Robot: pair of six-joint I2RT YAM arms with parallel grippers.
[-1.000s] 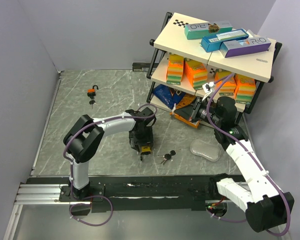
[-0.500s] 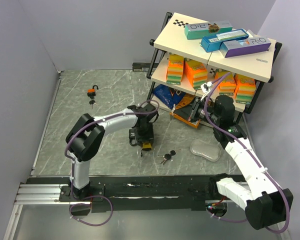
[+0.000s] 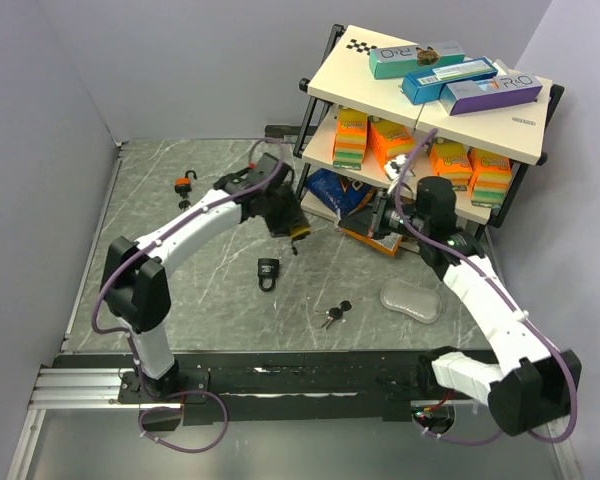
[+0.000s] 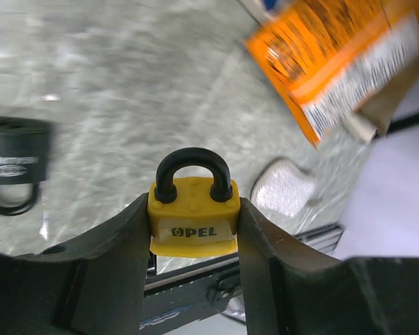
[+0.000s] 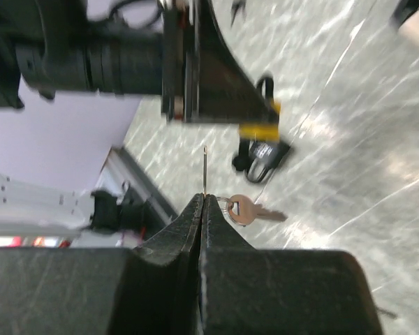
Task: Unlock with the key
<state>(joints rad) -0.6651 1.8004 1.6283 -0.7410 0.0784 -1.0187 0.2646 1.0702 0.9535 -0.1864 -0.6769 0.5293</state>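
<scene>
The left gripper, jaws about half spread, clamps the yellow padlock by its sides in the lower middle of the left wrist view. The right gripper has its jaws pressed together on a key held edge-on, with a second key dangling beside it. A black padlock lies on the table, just below centre in the top view.
</scene>
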